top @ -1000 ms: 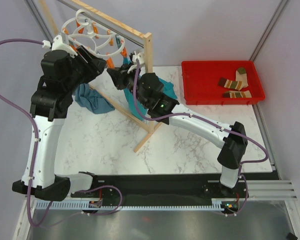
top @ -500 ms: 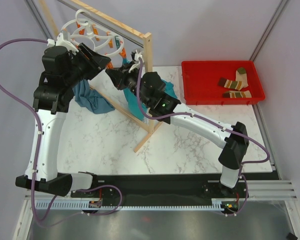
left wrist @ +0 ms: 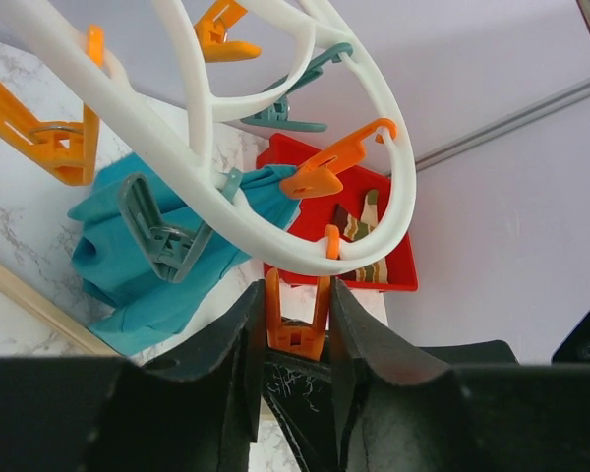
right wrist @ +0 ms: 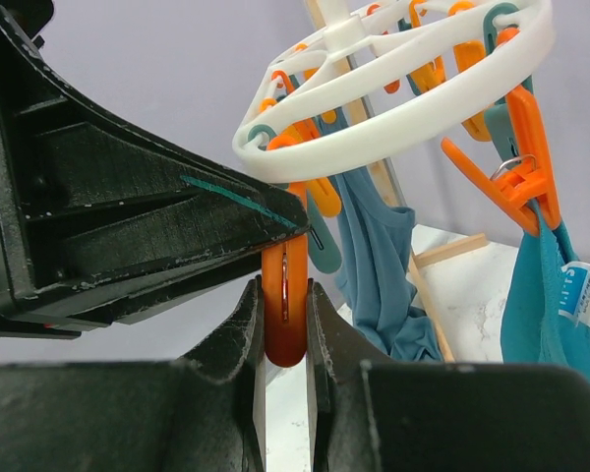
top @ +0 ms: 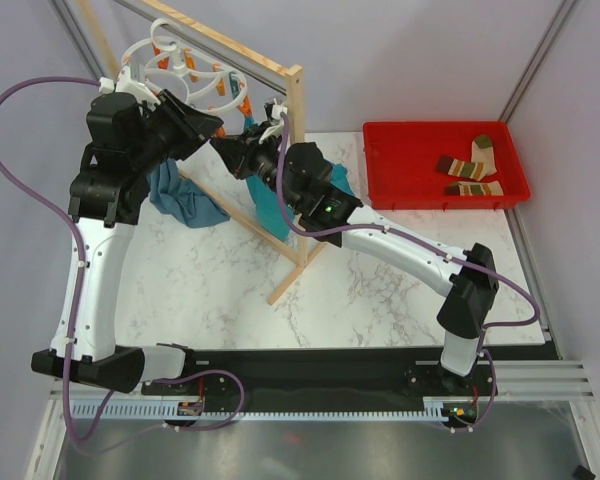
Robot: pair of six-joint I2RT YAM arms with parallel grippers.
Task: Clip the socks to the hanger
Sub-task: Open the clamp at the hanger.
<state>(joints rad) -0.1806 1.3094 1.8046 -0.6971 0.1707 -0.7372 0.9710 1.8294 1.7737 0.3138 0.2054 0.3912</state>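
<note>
We are pinching the hanger's (left wrist: pixel 190 169) clip (left wrist: pixel 295 339).
Left gripper (left wrist: pixel 295 297) is closing on it and right gripper (right wrist: pixel 281 292) is squeezing it; socks (top: pixel 467 163) lying at two o'clock.

Two socks (top: pixel 461 164), one hanger (right wrist: pixel 403 120), one red tray (top: pixel 400 165)

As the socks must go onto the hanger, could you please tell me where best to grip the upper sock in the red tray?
I would pinch the upper sock at its far end, coming straight down from above: it lies flat in the red tray, and that end points clear of the other sock.
</note>
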